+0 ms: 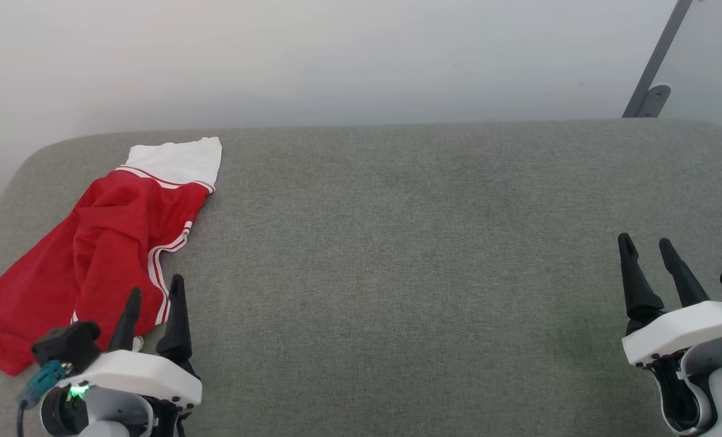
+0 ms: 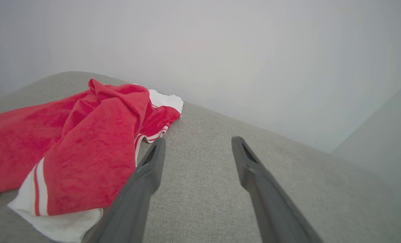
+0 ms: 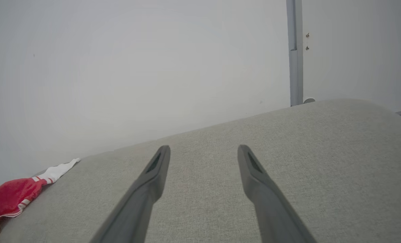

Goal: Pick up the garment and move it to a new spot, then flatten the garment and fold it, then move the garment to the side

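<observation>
- The garment (image 1: 118,243) lies crumpled at about 9 o'clock on the worktop (image 1: 397,243), red cloth bunched into folds and spreading toward the 8 o'clock edge.
- Its white panel sits at the garment's 1 o'clock end, near the worktop's far edge, with thin striped trim where white meets red.
- A striped hem runs down the garment's 4 o'clock side.
- In the left wrist view the garment (image 2: 85,158) shows a second white panel at its near end, at 7 o'clock in that view.
- In the right wrist view the garment (image 3: 8,199) shows at 8 o'clock.
- The left end effector (image 1: 156,285) is at 7 o'clock in the head view, at the garment's near edge, fingers spread wide with nothing between them.
- In its own wrist view the left end effector (image 2: 198,140) has bare gray fabric between the fingers; the garment lies beside the 9 o'clock finger, and contact cannot be told.
- The right end effector (image 1: 645,239) is at 4 o'clock, well apart from the garment, fingers wide and holding nothing.
- Its wrist view shows the right end effector (image 3: 204,147) over bare worktop.
- A pale wall (image 1: 336,60) stands behind at 12 o'clock.
- A gray post (image 1: 652,67) rises at 1 o'clock.
</observation>
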